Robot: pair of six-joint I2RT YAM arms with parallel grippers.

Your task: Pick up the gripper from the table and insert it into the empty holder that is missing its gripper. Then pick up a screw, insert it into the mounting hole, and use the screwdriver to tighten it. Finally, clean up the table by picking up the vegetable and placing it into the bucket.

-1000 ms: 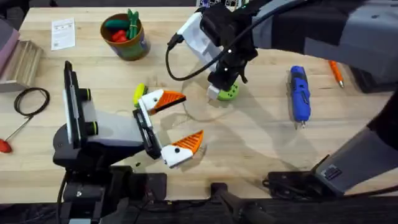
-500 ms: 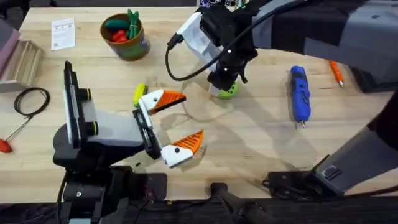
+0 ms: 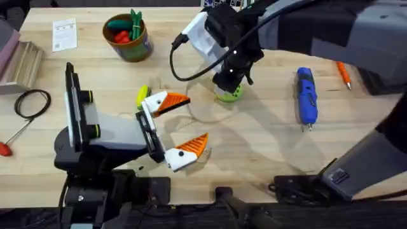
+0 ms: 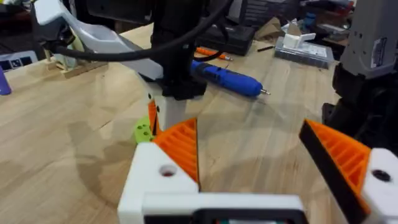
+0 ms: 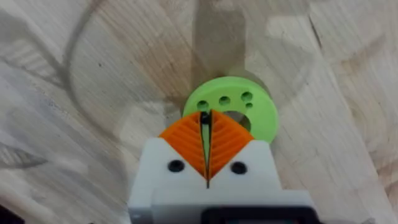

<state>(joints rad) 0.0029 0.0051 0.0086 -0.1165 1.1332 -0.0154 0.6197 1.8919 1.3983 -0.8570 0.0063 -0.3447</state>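
My right gripper (image 3: 227,87) reaches across the table and points down at a green disc (image 3: 233,95) with small holes (image 5: 234,107). Its orange pads (image 5: 225,138) are pressed together, and a small dark screw (image 5: 204,117) is pinched at their tips. My left gripper (image 3: 181,125) stands open to the left of the disc, and both of its white holders (image 4: 163,180) carry orange tips (image 4: 180,143). The blue screwdriver (image 3: 306,95) lies on the table (image 3: 254,140) to the right. At the back left, the bucket (image 3: 129,38) holds red and green vegetables (image 3: 121,30).
A small yellow-green item (image 3: 142,95) lies beside my left gripper's upper finger. An orange-handled driver (image 3: 344,75) lies at the far right. At the left edge are a red-handled tool (image 3: 5,148), a black cable loop (image 3: 32,102), a wooden block (image 3: 24,62) and a paper card (image 3: 64,34).
My right gripper has closed over the green disc. The left arm has not moved.
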